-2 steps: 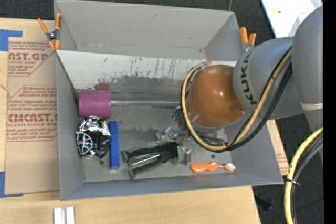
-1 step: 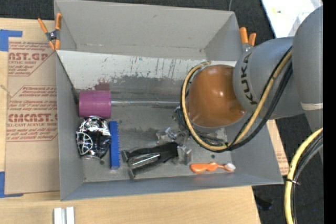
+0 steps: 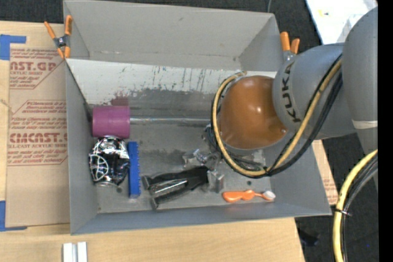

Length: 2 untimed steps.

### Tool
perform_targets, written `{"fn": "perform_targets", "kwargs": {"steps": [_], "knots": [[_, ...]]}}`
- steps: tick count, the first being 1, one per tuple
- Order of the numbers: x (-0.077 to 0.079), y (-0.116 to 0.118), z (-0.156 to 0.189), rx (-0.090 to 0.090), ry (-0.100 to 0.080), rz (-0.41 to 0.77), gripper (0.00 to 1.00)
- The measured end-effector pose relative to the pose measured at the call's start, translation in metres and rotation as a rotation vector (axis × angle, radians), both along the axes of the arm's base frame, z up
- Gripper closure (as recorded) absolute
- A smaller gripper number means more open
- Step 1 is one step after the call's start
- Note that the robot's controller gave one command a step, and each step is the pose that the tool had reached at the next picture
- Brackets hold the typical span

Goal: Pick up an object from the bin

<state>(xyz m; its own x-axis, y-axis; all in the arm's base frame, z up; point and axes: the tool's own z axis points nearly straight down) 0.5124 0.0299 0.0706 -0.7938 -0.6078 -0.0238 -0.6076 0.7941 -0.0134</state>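
5 loose things lie on the floor of the grey bin [image 3: 166, 27], 4 of them toward its near wall. The arm comes in from the right, its rounded orange cover [image 3: 245, 112] ringed by a yellow and black cable [image 3: 216, 108], and the gripper [image 3: 207, 170] sits low in the bin under that cover, right of the middle.

Just beneath the gripper we see the right end of a long black tool [image 3: 175, 184], which lies flat and slants up slightly toward the right. The metal parts of the gripper crowd that end closely, and we cannot tell whether the fingers are spread, pressed together or pinching it.

To the right of the tool, and apart from it, an orange toothbrush [image 3: 245, 196] with a white tip lies along the near wall. On the left, a blue bar [image 3: 133, 169] lies beside the tool's left end, running from front to back. Touching the bar's left side is a black and white patterned ball [image 3: 107, 161]. Behind these 2, a magenta cylinder [image 3: 110, 121] lies on its side against the left wall.
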Motion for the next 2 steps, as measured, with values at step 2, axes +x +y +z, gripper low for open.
{"fn": "perform_targets", "kwargs": {"steps": [2], "knots": [[0.0000,0.0000,0.0000,0.000,0.000,0.000,1.00]]}}
